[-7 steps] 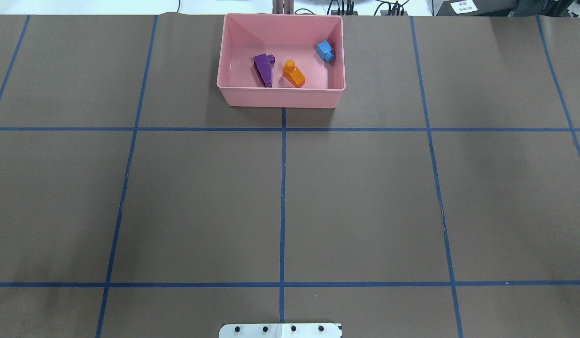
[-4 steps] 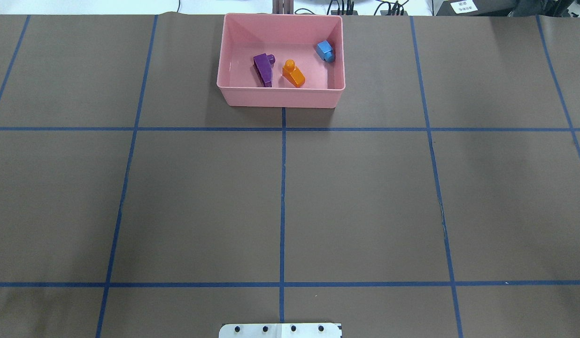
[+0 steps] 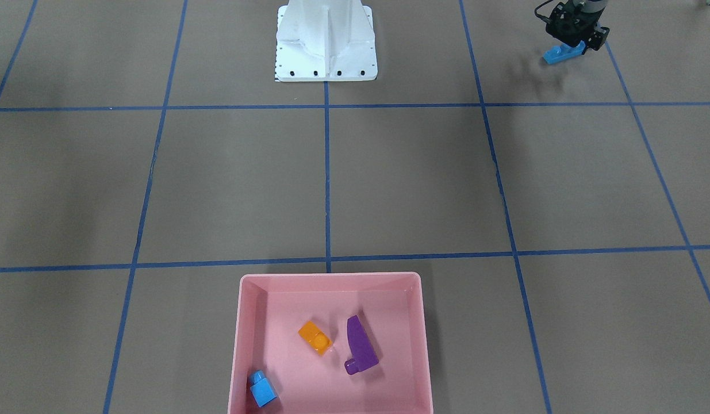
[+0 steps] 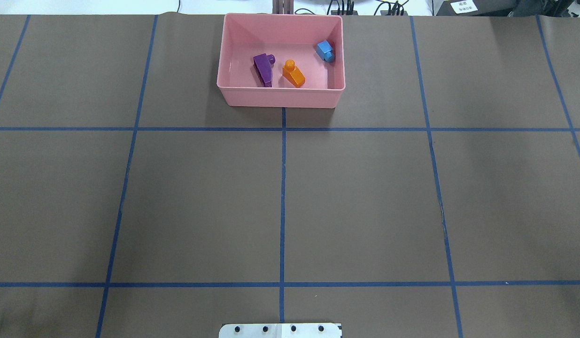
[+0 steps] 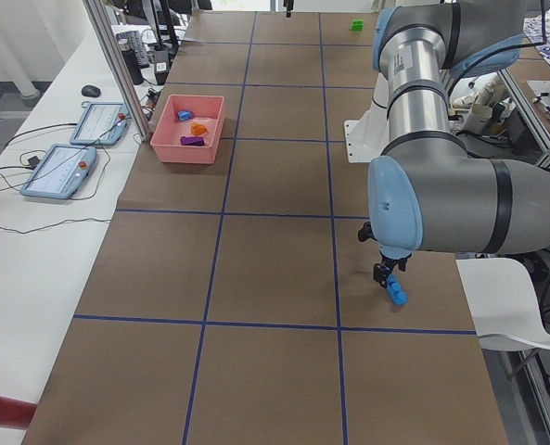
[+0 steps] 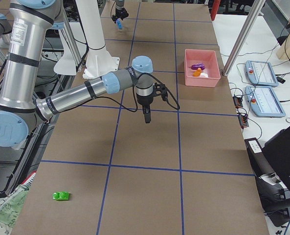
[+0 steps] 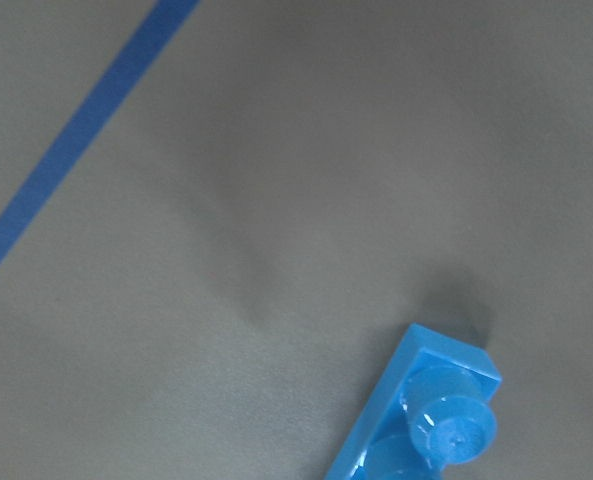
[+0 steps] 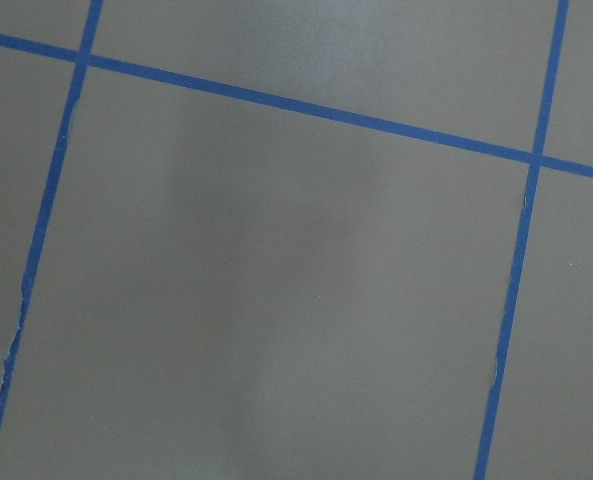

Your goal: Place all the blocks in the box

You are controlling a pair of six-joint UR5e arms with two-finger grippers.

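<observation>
Above the long blue brick [image 3: 560, 54], the left end effector [image 3: 580, 45] hangs well apart from the pink box [image 3: 332, 277], though whether it is open or shut, I cannot tell; the right end effector [image 6: 146, 119] is wide open.

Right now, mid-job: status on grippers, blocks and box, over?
Left gripper above long blue brick, far from box, open or shut unreadable. Right gripper mid-table, open. Boxed: purple wedge, orange brick, small blue brick; green brick loose. No obstruction seen.

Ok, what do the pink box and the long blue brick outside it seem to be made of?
The pink box looks like moulded plastic, smooth with a soft sheen: one even colour, a rounded rim, pale reflections on its inner floor. The long blue brick looks like hard glossy plastic, judging by the sharp white highlights on its stud and its crisp moulded edges.
</observation>
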